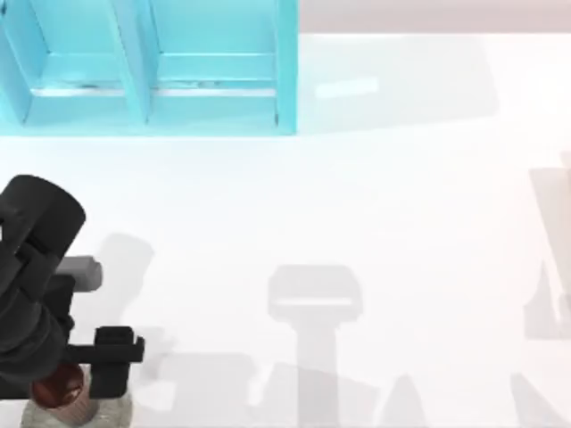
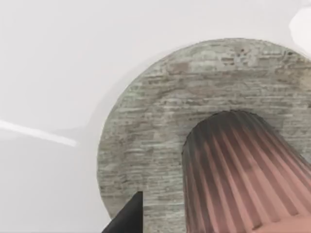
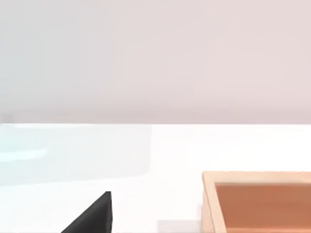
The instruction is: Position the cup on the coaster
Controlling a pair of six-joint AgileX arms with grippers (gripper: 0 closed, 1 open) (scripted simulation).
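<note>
- The cup (image 1: 62, 392) stands upright on the coaster (image 1: 111, 412) at the tabletop's (image 1: 357, 205) near left corner.
- The left gripper (image 1: 76, 370) sits directly above the cup, its arm along the left edge.
- A slatted crate (image 1: 147, 67) occupies the far left corner.
- An open wooden box (image 3: 257, 201) rests on the tabletop in the right wrist view.

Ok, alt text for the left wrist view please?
A pinkish-tan ribbed cup stands over a flat round disc of mottled grey, woven-looking texture, the coaster, on a white table. A black gripper finger tip shows beside the cup.
</note>
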